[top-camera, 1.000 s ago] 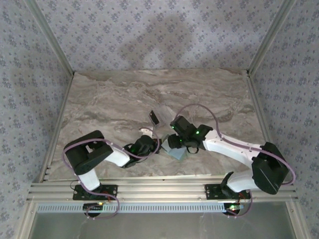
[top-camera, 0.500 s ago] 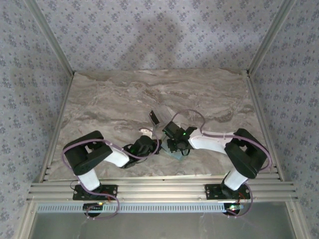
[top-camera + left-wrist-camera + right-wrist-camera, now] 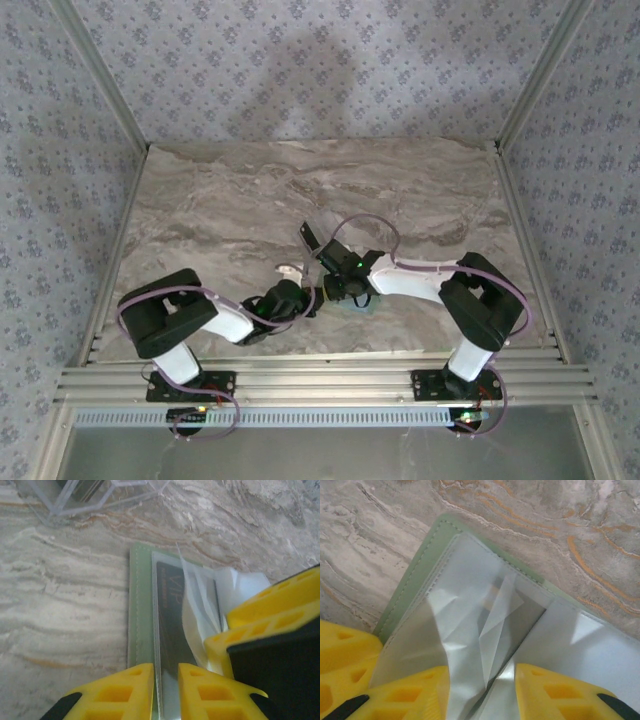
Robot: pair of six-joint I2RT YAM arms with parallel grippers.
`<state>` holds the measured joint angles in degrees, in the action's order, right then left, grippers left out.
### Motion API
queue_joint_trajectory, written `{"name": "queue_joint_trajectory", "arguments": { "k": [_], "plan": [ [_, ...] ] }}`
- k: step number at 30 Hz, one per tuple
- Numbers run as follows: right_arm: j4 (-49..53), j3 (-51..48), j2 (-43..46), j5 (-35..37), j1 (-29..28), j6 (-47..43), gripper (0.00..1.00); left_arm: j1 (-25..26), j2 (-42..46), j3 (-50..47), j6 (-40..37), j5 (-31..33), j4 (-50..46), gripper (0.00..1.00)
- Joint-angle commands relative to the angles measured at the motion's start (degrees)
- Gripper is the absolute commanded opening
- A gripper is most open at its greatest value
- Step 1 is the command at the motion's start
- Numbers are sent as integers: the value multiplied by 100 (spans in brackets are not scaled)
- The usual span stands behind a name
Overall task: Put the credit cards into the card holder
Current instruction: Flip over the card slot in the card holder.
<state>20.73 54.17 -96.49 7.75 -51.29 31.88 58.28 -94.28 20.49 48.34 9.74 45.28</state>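
The left claw (image 3: 166, 671) is slightly open over the card holder (image 3: 140, 605), a dark card (image 3: 172, 612) sleeved inside just ahead. The right claw (image 3: 480, 674) stands half open around a plastic flap (image 3: 495, 615).

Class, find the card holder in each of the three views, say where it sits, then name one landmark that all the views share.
Top view: the card holder lies just below centre, partly under the right gripper.
Left wrist view: it lies in the middle, with its green edge running up from the left gripper.
Right wrist view: it runs from upper left to lower right, with its clear sleeves spread above the yellow fingers.
Shared landmark: the veined marble table.
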Motion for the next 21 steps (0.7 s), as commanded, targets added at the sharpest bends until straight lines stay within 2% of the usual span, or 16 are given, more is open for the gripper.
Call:
{"name": "queue_joint_trajectory", "arguments": {
  "k": [1,9,14,18,21],
  "plan": [
    [269,103,105,130,-67,-35,45,96,76,-423,191,-227,-1990,24],
    [778,319,511,232,-163,-145,51,-121,1536,-460,-61,-93,-3128,29],
    [1153,619,702,241,-196,-294,59,-492,3001,-486,-321,-81,-4163,34],
    [1608,1205,604,98,-183,-463,64,-926,4204,-423,-525,-176,-5023,38],
    [1787,1829,464,75,-184,-631,69,-1198,4796,-414,-529,-359,-5249,39]
  ]
}}
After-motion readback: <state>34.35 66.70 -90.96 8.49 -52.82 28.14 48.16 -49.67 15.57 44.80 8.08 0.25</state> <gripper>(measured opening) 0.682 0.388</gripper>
